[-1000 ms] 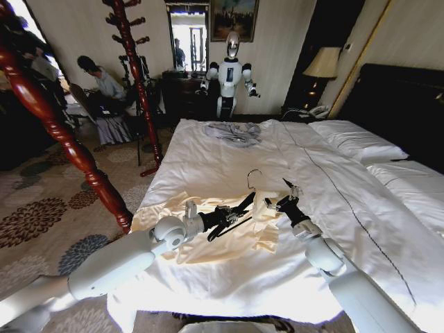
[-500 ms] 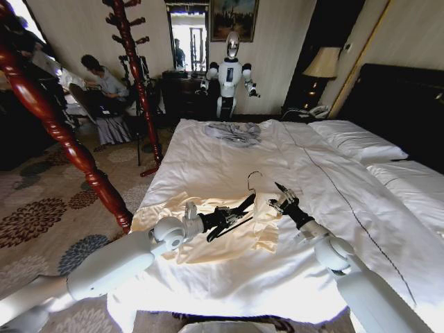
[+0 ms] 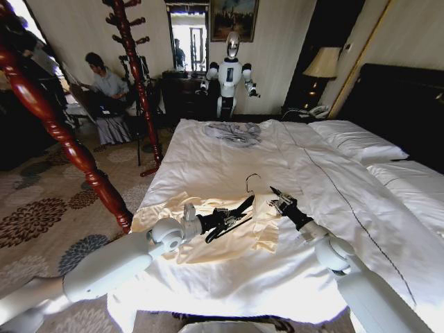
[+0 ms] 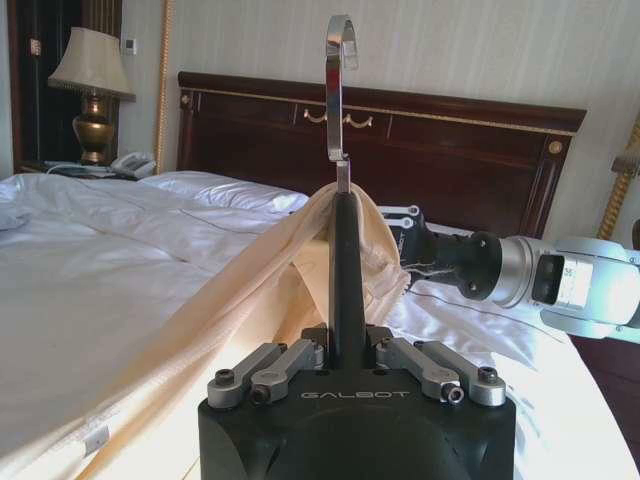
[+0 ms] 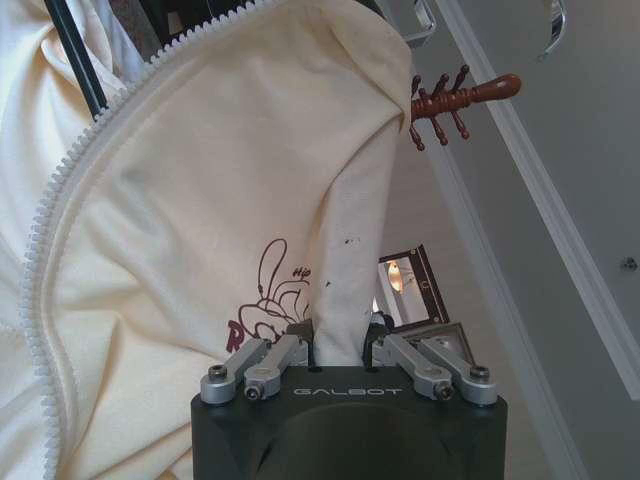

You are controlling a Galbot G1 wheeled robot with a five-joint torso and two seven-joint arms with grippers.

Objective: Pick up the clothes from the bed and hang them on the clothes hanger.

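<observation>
The cream-yellow clothes (image 3: 208, 244) lie at the front left of the white bed (image 3: 208, 170). My left gripper (image 3: 231, 216) is shut on the black clothes hanger (image 3: 243, 205), whose silvery hook (image 3: 251, 178) points up the bed. In the left wrist view the hanger's bar (image 4: 347, 270) stands between the shut fingers (image 4: 280, 362), with cream fabric (image 4: 270, 290) draped over one shoulder of the hanger. My right gripper (image 3: 276, 201) is just right of the hanger, shut on the garment's edge. The right wrist view shows the zippered cream cloth (image 5: 240, 190) pinched in that gripper (image 5: 340, 345).
A small grey garment (image 3: 234, 132) lies at the bed's far end. A reddish wooden post (image 3: 66, 135) leans at the left, with a coat stand (image 3: 135, 69) behind it. White pillows (image 3: 355, 142) and a dark headboard (image 3: 402, 104) are at the right. Another robot (image 3: 229, 73) stands by the wall.
My right gripper has shifted a little left toward the hanger, carrying the fabric edge with it. The left arm and the hanger have barely moved.
</observation>
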